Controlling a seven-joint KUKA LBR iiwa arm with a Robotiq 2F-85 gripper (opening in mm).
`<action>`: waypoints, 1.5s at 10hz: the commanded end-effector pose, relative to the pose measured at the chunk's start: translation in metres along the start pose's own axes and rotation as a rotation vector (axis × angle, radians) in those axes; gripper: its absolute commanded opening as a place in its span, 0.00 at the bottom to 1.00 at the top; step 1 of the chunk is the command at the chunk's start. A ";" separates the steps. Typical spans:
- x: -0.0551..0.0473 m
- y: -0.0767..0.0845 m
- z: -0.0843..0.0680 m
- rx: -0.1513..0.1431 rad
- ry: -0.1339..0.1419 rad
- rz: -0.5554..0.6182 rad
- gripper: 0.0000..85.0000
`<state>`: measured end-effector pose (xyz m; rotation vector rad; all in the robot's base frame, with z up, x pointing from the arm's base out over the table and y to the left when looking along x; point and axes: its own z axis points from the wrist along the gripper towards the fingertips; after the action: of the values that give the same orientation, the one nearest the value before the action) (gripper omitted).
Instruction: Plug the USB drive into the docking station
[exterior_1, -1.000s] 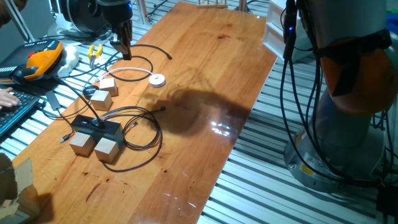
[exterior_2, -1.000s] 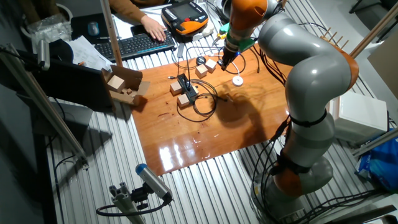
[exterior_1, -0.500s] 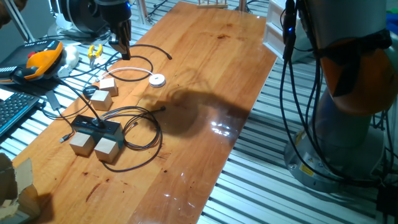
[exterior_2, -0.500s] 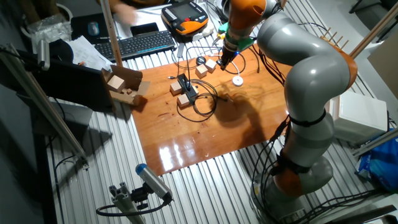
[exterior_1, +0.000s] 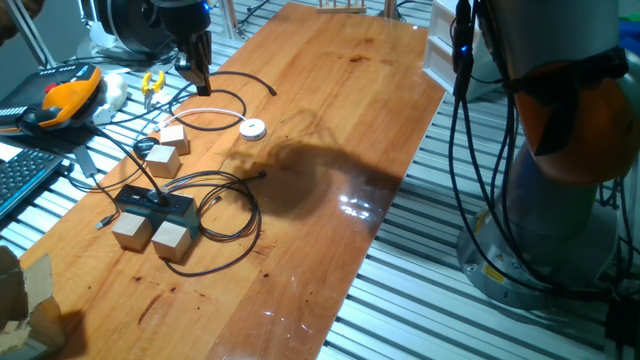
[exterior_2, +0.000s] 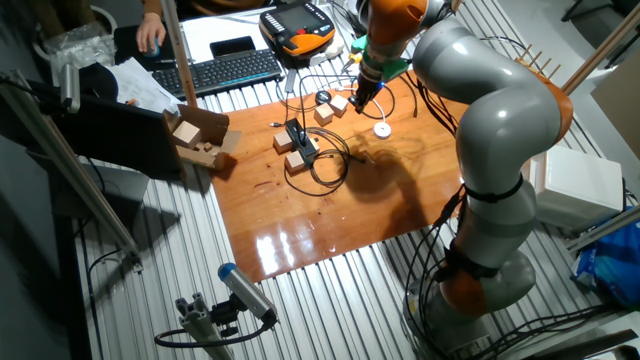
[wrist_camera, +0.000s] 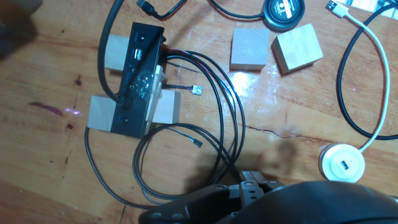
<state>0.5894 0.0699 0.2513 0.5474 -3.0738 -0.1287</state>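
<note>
5 wooden cubes (wrist_camera: 250, 48) | 1 docking station (wrist_camera: 138, 78) | 1 claw (exterior_1: 196, 74)

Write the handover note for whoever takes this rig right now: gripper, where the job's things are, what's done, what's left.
Gripper: raised above the far end of the table, over the black cable loop; its fingers are shut, and no USB drive can be made out in it.
Docking station: flat on the table, near end, with two wooden cubes against its near side and thin black cables plugged in.
Also there: three more cubes and a white puck on a white cable.
Done: nothing visibly plugged by the arm.
Left: bring the USB drive to the dock and insert it.
</note>
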 end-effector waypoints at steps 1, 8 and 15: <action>-0.002 0.001 0.001 0.000 0.004 0.002 0.00; -0.001 0.001 0.002 -0.008 0.010 0.004 0.00; -0.001 0.001 0.003 -0.014 0.011 0.007 0.00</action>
<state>0.5901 0.0711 0.2486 0.5357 -3.0609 -0.1460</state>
